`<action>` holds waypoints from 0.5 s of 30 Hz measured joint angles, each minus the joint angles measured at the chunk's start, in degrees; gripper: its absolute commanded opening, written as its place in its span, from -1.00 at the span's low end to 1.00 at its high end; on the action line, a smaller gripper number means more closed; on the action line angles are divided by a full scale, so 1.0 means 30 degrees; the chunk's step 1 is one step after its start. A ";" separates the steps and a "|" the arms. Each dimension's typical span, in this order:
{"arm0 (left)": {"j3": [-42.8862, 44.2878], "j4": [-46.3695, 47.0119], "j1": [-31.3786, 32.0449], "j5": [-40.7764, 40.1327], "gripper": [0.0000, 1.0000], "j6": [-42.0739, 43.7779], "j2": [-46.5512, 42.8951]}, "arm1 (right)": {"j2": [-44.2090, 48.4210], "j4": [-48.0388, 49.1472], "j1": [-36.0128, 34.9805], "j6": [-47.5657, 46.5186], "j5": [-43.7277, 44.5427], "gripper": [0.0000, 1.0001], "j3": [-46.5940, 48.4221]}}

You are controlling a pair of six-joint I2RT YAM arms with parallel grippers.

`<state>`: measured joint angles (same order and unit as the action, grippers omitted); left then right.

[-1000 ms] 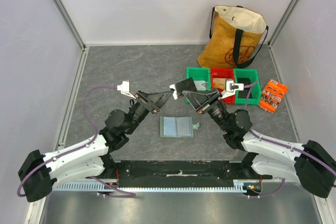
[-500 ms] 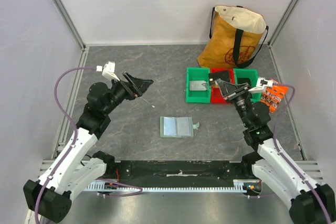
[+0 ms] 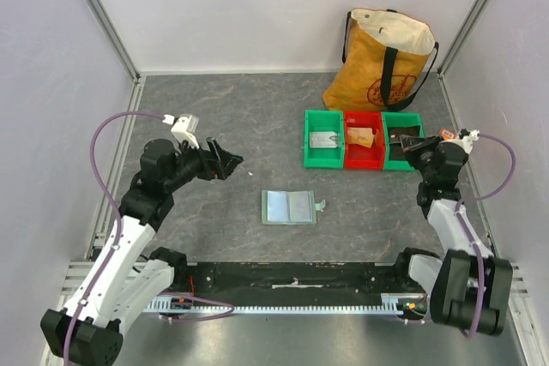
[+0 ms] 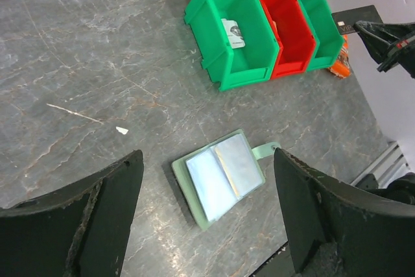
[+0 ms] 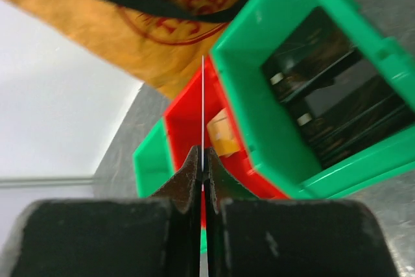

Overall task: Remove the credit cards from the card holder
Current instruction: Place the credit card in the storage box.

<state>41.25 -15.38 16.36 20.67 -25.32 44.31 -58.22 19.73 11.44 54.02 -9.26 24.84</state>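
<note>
The pale-green card holder (image 3: pixel 289 207) lies open and flat on the grey table, its blue-grey pockets up and its tab to the right; it also shows in the left wrist view (image 4: pixel 220 176). My left gripper (image 3: pixel 225 160) is open and empty, to the holder's left and raised above the table (image 4: pixel 207 155). My right gripper (image 3: pixel 413 145) is shut on a dark credit card (image 4: pixel 353 17), over the right green bin (image 3: pixel 401 153). In the right wrist view the card (image 5: pixel 203 108) is edge-on between the shut fingers (image 5: pixel 202 160).
Three bins stand in a row: a left green bin (image 3: pixel 323 148) with a grey card, a red bin (image 3: pixel 362 156) with a tan-gold card (image 3: pixel 360 135), and the right green bin. A tan tote bag (image 3: pixel 386 57) stands behind them. An orange packet (image 4: pixel 342 63) lies at the far right.
My right gripper has swung from above the holder out to the right green bin, carrying the dark card. My left arm has pulled back to the left and its gripper has opened.
</note>
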 measured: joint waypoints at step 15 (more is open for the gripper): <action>-0.0029 -0.0758 0.0590 -0.1086 0.72 0.1115 -0.0816 | -0.9355 0.2827 0.1647 -0.1749 -0.1668 -1.00 0.2871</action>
<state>41.17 -17.65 18.13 17.41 -21.98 41.87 -86.28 28.21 16.38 48.77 -14.26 33.45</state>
